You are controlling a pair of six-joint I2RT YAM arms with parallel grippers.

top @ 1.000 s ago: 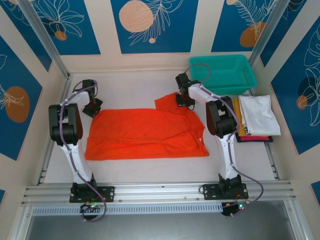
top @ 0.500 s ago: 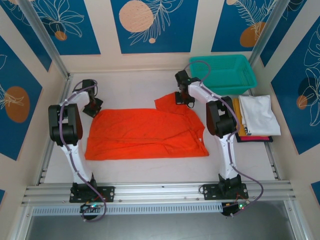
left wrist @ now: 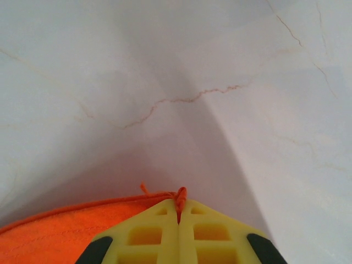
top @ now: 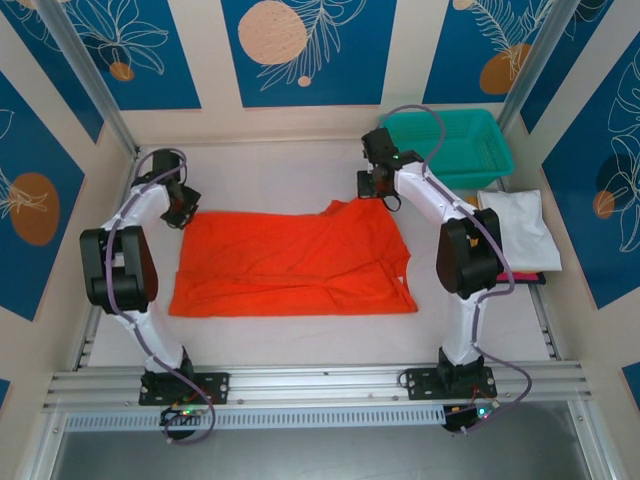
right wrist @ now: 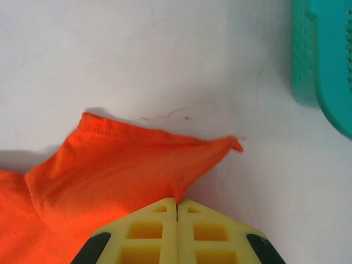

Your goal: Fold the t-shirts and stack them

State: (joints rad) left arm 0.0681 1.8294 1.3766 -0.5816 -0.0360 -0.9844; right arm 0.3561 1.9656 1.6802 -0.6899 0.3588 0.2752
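On the white table (top: 270,165) the orange-red t-shirt (top: 290,262) is laid flat, long axis left to right. Its far corners are pinched by the left gripper (left wrist: 177,205) and the right gripper (right wrist: 176,204). The folded stack (top: 515,232) and the teal basket (top: 452,146) are set to the right, apart.

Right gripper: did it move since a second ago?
Yes. In the top view the right gripper, shut on a corner of the orange t-shirt, has risen higher above the table.

Your left arm (top: 137,212) and right arm (top: 430,197) are white with fat black joints. Purple cables (top: 150,335) run along them. Your yellow plastic fingers (left wrist: 146,234) have square holes.
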